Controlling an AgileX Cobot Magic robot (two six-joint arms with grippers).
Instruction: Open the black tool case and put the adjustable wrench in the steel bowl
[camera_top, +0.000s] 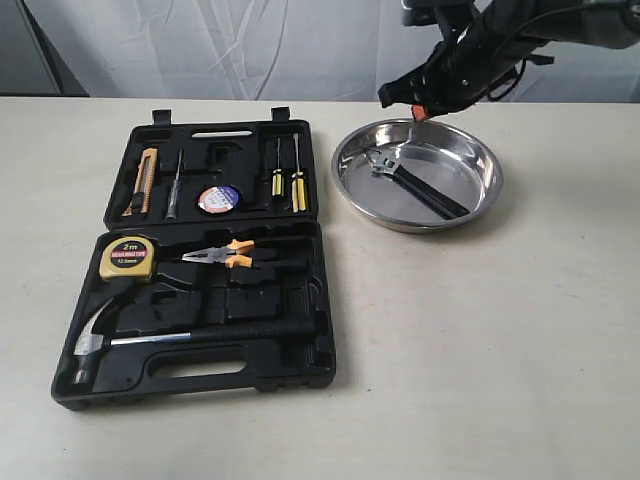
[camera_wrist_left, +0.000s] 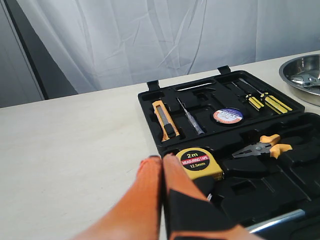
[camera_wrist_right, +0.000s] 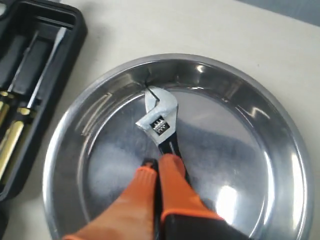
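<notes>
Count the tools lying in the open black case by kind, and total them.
Screwdrivers: 3
Utility knife: 1
Tape roll: 1
Tape measure: 1
Pliers: 1
Hammer: 1
Total in the black tool case: 8

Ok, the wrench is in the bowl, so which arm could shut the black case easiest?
Probably left. The left gripper is held up and back from the open case, jaws shut. The right gripper hangs over the bowl with the wrench, beside the case.
</notes>
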